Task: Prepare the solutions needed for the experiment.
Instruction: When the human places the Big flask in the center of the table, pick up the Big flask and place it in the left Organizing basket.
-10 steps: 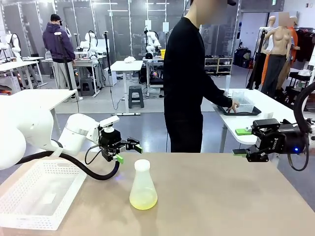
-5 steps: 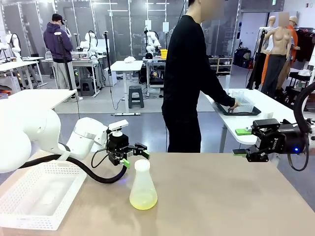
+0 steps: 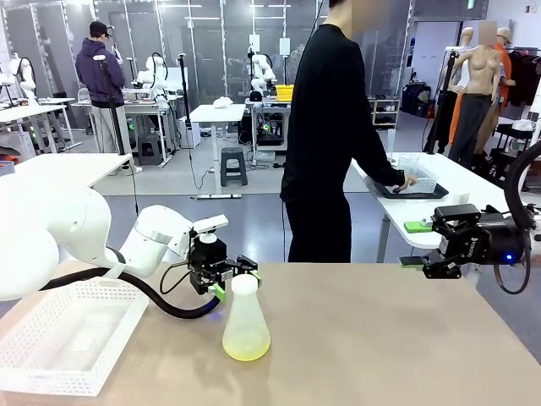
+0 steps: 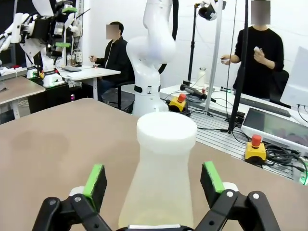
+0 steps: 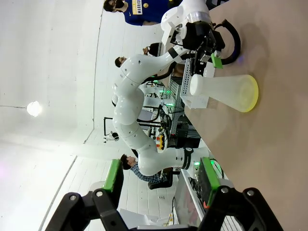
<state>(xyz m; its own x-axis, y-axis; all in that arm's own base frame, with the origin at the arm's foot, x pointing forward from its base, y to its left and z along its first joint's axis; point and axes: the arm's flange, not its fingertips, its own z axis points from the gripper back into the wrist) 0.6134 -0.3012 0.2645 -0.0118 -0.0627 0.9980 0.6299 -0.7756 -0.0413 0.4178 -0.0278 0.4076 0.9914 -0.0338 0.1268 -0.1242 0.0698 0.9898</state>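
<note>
A translucent conical flask (image 3: 246,320) with a white round cap (image 3: 244,283) stands upright on the tan table, a shallow layer of pale yellow-green solution (image 3: 246,345) in its base. My left gripper (image 3: 234,277) is open, its green pads on either side of the flask's neck; in the left wrist view the flask (image 4: 163,180) stands between the pads (image 4: 95,179), apart from both. My right gripper (image 3: 414,244) hovers open and empty at the table's far right edge. The right wrist view shows the flask (image 5: 225,91) far off.
A white mesh basket (image 3: 68,334) sits at the front left of the table (image 3: 380,338). A person in black (image 3: 325,135) stands beyond the far edge, turned to a side table with a clear tub (image 3: 420,173).
My left gripper has travelled right, from left of the flask to around its neck. The right arm and flask have stayed still. The person shifted slightly.
</note>
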